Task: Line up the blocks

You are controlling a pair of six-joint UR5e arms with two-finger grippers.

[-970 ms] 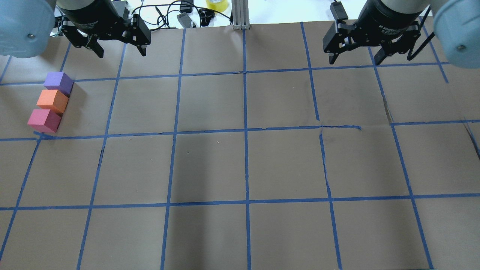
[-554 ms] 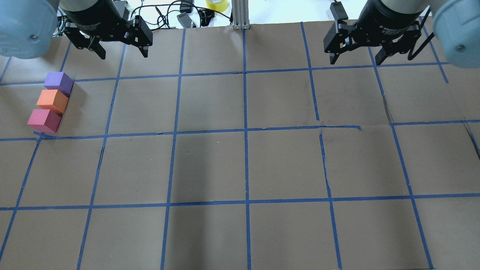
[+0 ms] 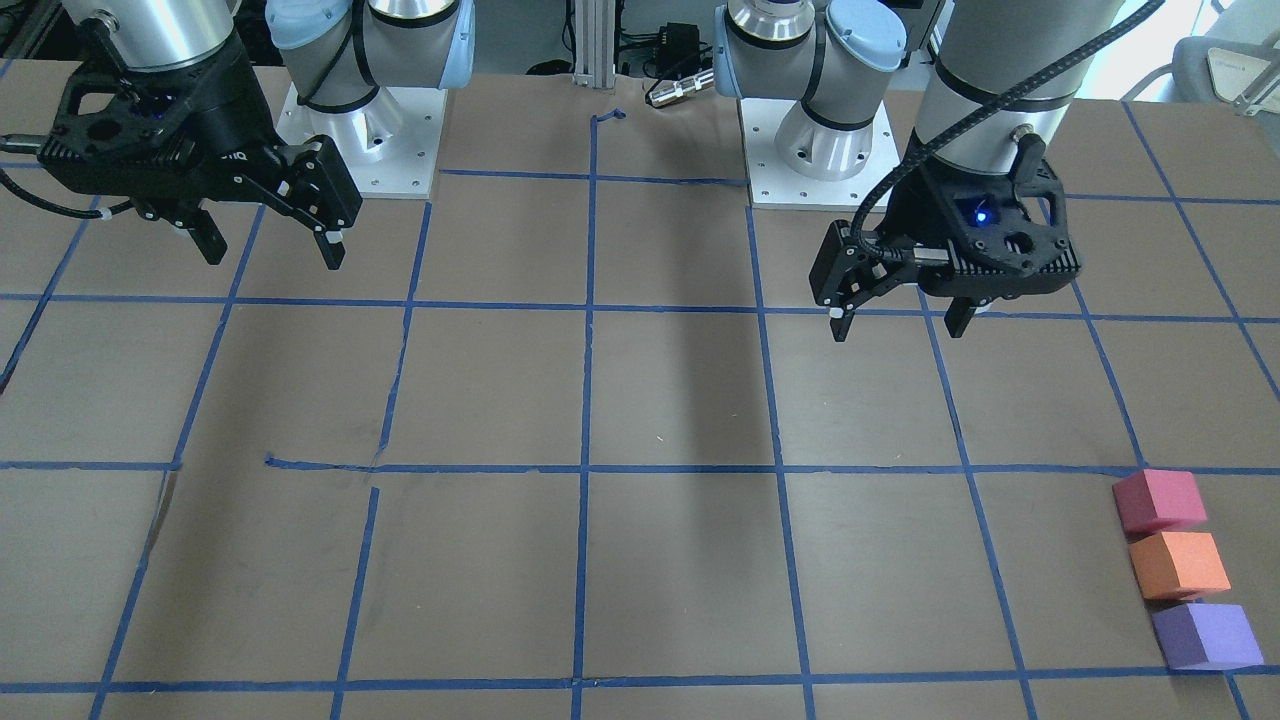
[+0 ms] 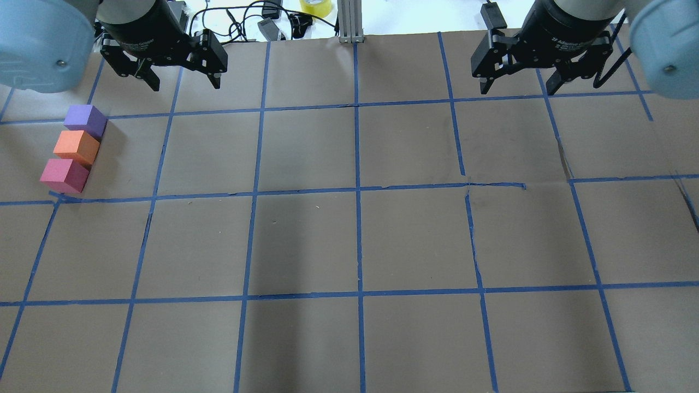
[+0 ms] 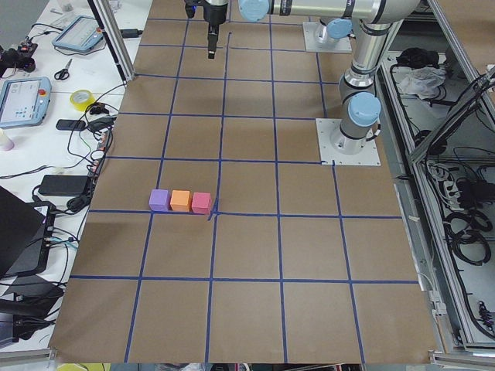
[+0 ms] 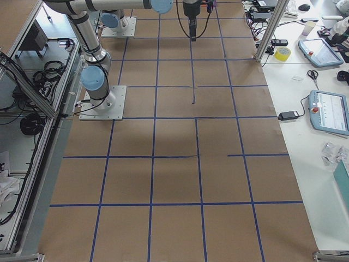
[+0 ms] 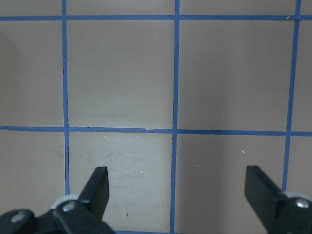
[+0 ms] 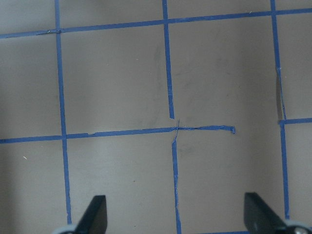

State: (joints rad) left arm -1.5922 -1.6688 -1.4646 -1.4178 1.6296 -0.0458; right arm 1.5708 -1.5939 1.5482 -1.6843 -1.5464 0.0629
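Three blocks lie touching in a straight row at the table's left edge: purple [image 4: 84,120], orange [image 4: 76,146] and pinkish-red [image 4: 64,174]. The front-facing view has them at lower right, pinkish-red [image 3: 1160,500], orange [image 3: 1180,565], purple [image 3: 1205,635]. My left gripper [image 4: 185,82] hangs open and empty above the far row of squares, to the right of and beyond the purple block; its wrist view shows only bare paper between the fingers [image 7: 97,185]. My right gripper [image 4: 517,87] is open and empty at the far right, well away from the blocks.
Brown paper with a blue tape grid [image 4: 357,191] covers the table. Cables, a yellow tape roll [image 4: 315,6] and an aluminium post [image 4: 349,22] sit past the far edge. The two arm bases [image 3: 830,150] stand at the robot's side.
My left gripper has drifted slightly to the right, away from above the blocks' side. The right gripper and the three blocks have not moved.
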